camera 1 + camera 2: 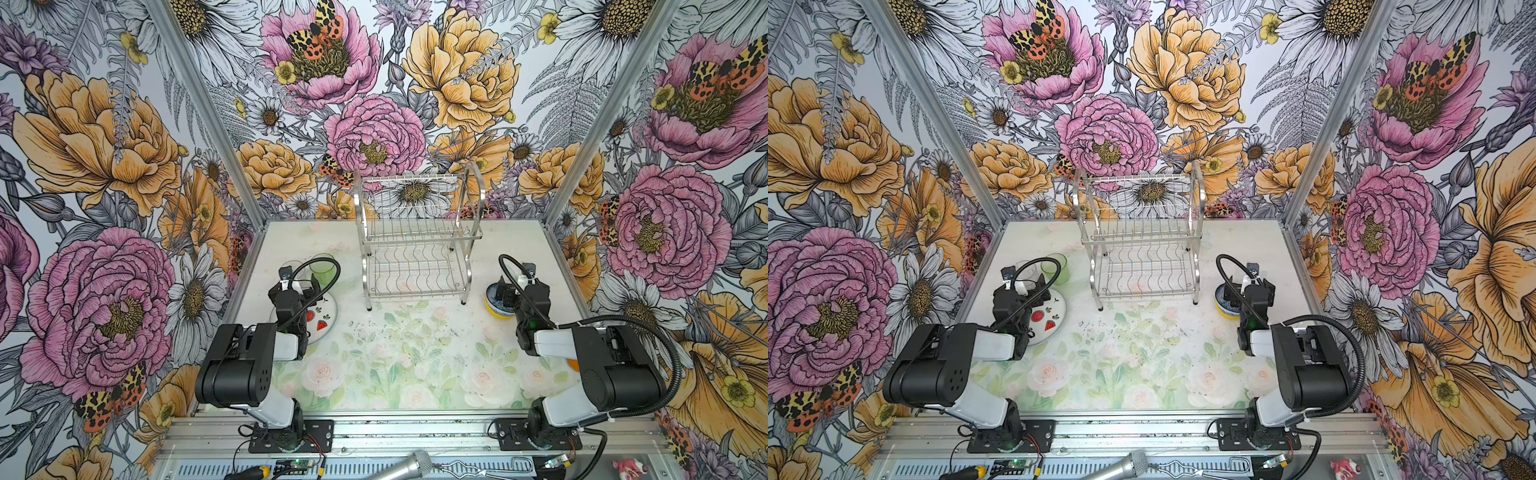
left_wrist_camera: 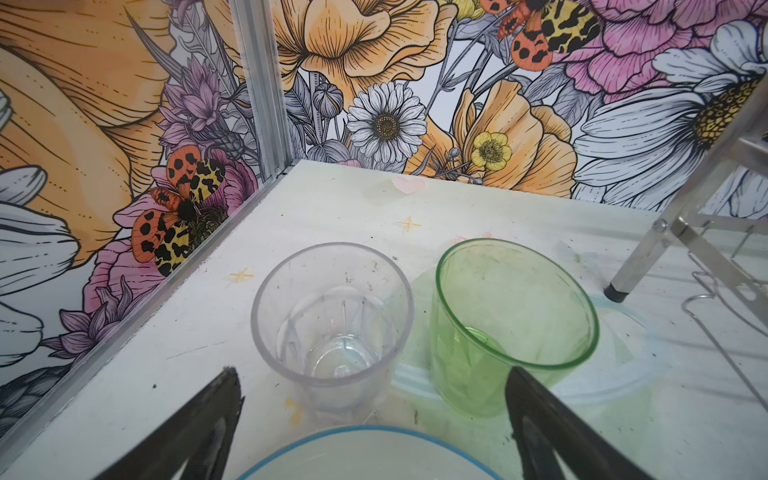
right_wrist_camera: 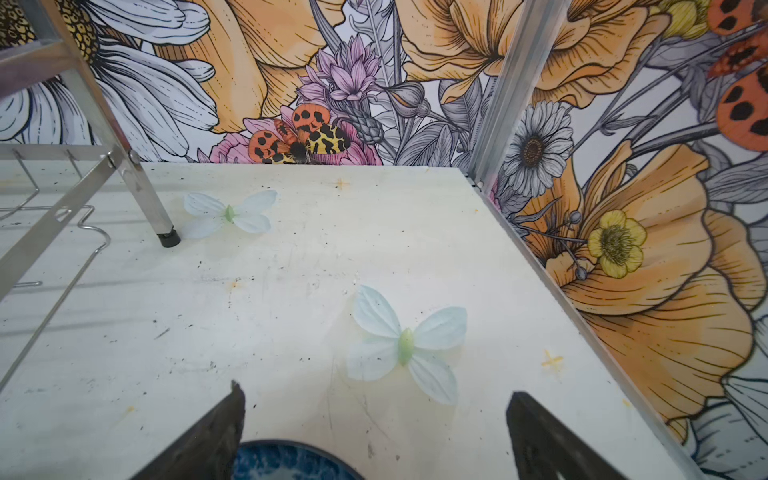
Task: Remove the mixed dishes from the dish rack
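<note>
Dish rack (image 1: 415,245) bare, unloading looks done
It sits two o'clock off my open left pincer (image 2: 372,370), ten off my open right pincer (image 3: 376,390)

Left of the dish rack (image 1: 415,245), the left arm (image 1: 291,307) covers most of the watermelon plate (image 1: 326,318); whether other plates lie beneath cannot be told. Right of the rack, the right arm (image 1: 530,309) hides much of the blue-and-white bowl (image 1: 493,291) nested in the yellow bowl (image 1: 498,311).
</note>
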`<act>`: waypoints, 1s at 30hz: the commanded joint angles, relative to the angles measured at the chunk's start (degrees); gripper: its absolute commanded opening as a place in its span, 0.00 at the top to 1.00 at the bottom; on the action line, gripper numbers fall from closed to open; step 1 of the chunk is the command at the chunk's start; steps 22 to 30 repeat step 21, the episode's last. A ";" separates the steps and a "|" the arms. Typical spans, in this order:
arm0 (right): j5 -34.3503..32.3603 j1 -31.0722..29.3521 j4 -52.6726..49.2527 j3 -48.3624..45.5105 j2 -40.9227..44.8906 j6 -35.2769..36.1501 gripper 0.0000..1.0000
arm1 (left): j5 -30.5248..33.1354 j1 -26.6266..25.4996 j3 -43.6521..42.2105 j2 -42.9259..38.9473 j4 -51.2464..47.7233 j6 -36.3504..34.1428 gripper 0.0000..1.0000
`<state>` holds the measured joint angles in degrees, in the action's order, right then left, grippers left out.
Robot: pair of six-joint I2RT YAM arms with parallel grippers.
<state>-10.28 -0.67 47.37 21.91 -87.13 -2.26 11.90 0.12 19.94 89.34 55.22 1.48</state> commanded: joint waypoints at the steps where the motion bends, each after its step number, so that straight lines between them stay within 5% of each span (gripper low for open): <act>1: 2.57 0.05 2.53 0.00 -0.50 -1.07 0.01 | -0.37 -0.37 0.80 -0.49 0.17 -0.51 0.01; 30: 2.45 0.01 2.91 -0.03 -0.58 -0.94 0.01 | 2.33 -1.61 1.07 -0.33 0.01 -1.43 0.01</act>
